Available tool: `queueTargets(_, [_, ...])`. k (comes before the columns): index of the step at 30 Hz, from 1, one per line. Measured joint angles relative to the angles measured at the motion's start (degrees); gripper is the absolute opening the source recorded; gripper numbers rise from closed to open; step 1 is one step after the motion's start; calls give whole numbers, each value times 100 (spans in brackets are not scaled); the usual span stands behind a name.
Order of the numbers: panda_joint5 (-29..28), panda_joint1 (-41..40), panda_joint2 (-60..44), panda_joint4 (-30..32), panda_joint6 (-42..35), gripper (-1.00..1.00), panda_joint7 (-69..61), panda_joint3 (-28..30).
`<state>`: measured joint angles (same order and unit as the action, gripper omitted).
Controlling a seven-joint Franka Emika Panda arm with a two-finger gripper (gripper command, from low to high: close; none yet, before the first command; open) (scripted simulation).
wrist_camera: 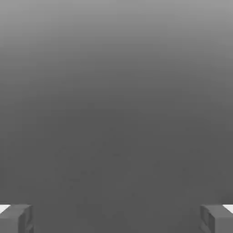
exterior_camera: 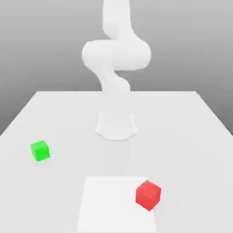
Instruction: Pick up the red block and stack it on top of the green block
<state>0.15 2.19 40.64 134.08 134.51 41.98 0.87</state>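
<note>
Two small cubes sit well apart on a pale grey table (exterior_camera: 191, 118) beneath a white robot arm (exterior_camera: 116, 54). The red block (exterior_camera: 148, 195), a plain bright-red cube with matte, unmarked faces, rests near the front of the table toward the exterior view's right, turned so that one vertical edge faces the camera. It straddles the right-hand border of a lighter white square patch (exterior_camera: 109, 205) on the tabletop, with part of its base on the patch and part on the grey surface beside it. The green block (exterior_camera: 40, 150), a bright-green cube of matching size and equally bare of marks, stands toward the exterior view's left, farther back than the red one and close to the table's left edge. Bare tabletop lies between the two cubes, and nothing touches either of them.

The arm rises from its round base (exterior_camera: 116, 126) at the middle of the table, behind both blocks, and curls upward out of the top of the exterior view. Open surface stretches from the base to the table's far edge and out to its right edge.

In the hand view, the gripper (wrist_camera: 116, 218) is spread wide and grasps nothing: its two grey fingertips (wrist_camera: 18, 218) sit at opposite sides of the picture with only a plain grey backdrop between them.
</note>
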Motion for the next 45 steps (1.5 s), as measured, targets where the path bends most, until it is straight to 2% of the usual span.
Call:
queueTargets(11, [147,836,-2328,1024,1216,0,-1782,244])
queueTargets(20, [90,1225,-4192,1848,2197,0,-3089,123])
queueTargets(26, [112,1190,-5433,1833,3164,0,-3316,54])
queueTargets(27, [129,1173,-5627,1806,3328,-100,-3330,33])
queueTargets(34, [119,1162,-5668,1801,3355,-100,-3321,23])
queueTargets(40, [4,1151,-4587,1968,2444,-100,-3231,96])
queueTargets(45, [-522,-323,-3925,2288,2155,-100,-2640,742])
